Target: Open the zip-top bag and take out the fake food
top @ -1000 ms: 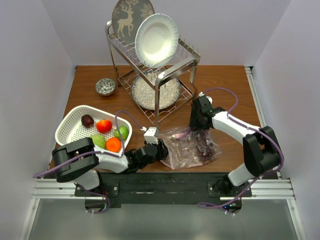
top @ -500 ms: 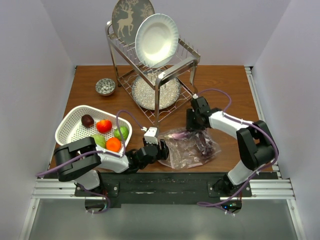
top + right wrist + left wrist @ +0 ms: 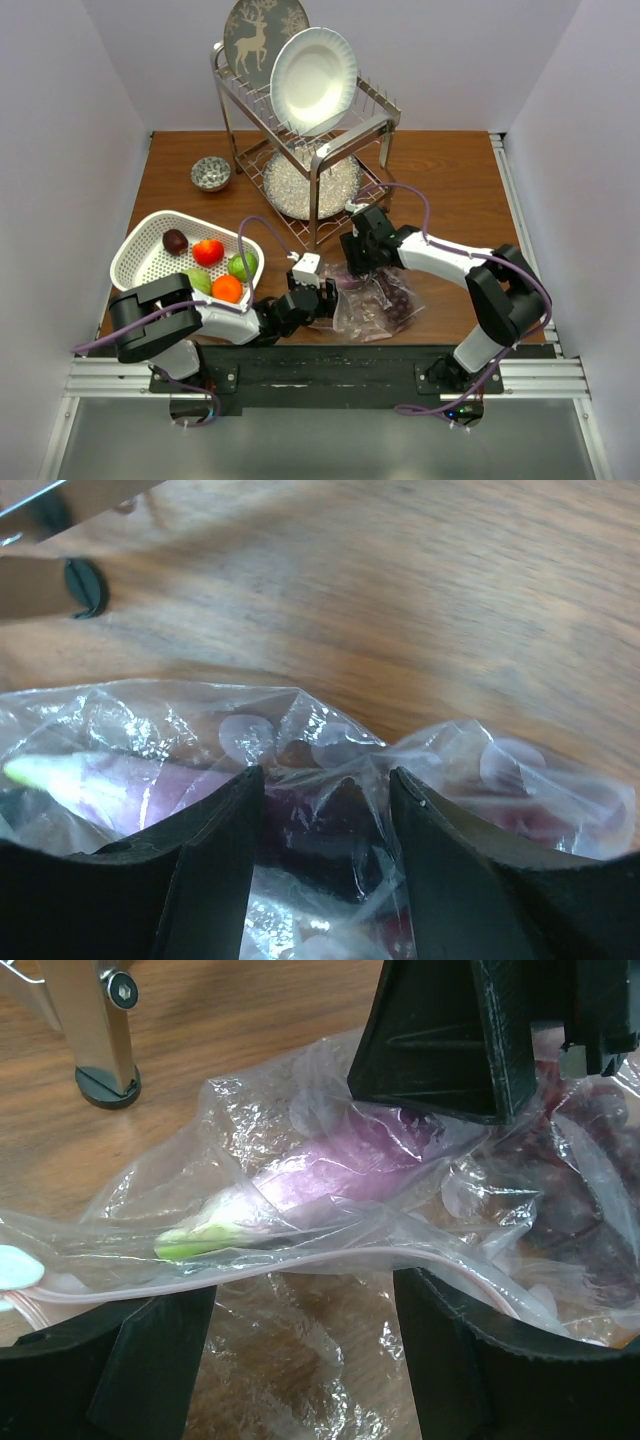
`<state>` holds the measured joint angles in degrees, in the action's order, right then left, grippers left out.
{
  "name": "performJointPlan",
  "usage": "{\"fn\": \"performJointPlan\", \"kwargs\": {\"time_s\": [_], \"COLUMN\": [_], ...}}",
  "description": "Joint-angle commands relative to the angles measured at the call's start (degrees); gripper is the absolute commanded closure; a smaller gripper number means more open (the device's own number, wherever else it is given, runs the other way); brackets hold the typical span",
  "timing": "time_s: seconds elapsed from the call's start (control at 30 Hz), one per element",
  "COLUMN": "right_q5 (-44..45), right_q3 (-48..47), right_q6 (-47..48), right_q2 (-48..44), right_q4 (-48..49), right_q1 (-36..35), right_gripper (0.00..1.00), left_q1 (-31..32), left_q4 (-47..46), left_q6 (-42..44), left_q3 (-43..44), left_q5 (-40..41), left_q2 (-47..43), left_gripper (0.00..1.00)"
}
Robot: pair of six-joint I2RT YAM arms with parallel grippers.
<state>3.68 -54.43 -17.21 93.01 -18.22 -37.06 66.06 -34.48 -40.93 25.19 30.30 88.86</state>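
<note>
The zip-top bag (image 3: 378,300), near-centre on the surface (image 3: 450,180) with fake food (image 3: 330,1165) inside, is being opened. The left tool (image 3: 300,1350) is being held wide across its rim; the hold of the right tool (image 3: 325,815) cannot be told. Opposite lips likely need pinching next.

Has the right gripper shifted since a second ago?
Yes. The right gripper has moved left, closer to the dish rack and its front leg, and now sits over the bag.
</note>
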Motion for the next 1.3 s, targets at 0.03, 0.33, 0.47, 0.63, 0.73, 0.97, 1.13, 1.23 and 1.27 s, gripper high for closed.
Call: {"fn": "performJointPlan", "kwargs": {"time_s": [0.03, 0.33, 0.47, 0.63, 0.73, 0.97, 1.13, 1.23, 1.27], "right_q5": [-1.7, 2.6, 1.9, 1.4, 0.7, -1.3, -1.1, -1.2, -1.2], "right_q3": [-1.1, -1.5, -0.1, 0.3, 0.9, 1.1, 0.5, 0.3, 0.3], "right_q6": [2.3, 2.5, 2.0, 2.6, 3.1, 3.9, 4.4, 4.6, 4.5], "right_q2": [-0.4, -0.1, -0.8, -1.3, -2.3, -1.9, -0.7, -0.2, -0.1], "right_q4": [0.8, -0.5, 1.0, 1.5, 2.1, 3.0, 3.1, 3.2, 3.2], "right_q1": [-0.3, -0.3, -0.3, -0.2, -0.4, -0.6, -1.0, -1.3, -1.3], "right_gripper": [0.43, 0.46, 0.47, 0.47, 0.47, 0.49, 0.49, 0.49, 0.49], "left_q1": [0.0, 0.0, 0.0, -0.1, -1.0, -4.2, -5.8, -5.8, -5.8], "left_q4": [-1.3, 6.9, 19.3, 17.1, 14.0, 6.3, 2.8, 1.3, -0.1], "left_q6": [3.0, -3.7, -12.5, -12.7, -10.1, -4.3, -1.1, -0.2, 0.0], "left_q3": [1.6, 0.9, 0.3, -2.1, -1.5, -0.5, -0.2, 0.1, 0.0], "left_q5": [2.9, 6.6, 11.5, 12.8, 12.3, 8.5, 5.7, 4.9, 4.6], "left_q2": [-0.6, -4.6, -8.3, -11.4, -10.9, -8.3, -6.4, -4.9, -4.6], "left_gripper": [0.25, 0.43, 0.45, 0.32, 0.32, 0.35, 0.39, 0.40, 0.41]}}
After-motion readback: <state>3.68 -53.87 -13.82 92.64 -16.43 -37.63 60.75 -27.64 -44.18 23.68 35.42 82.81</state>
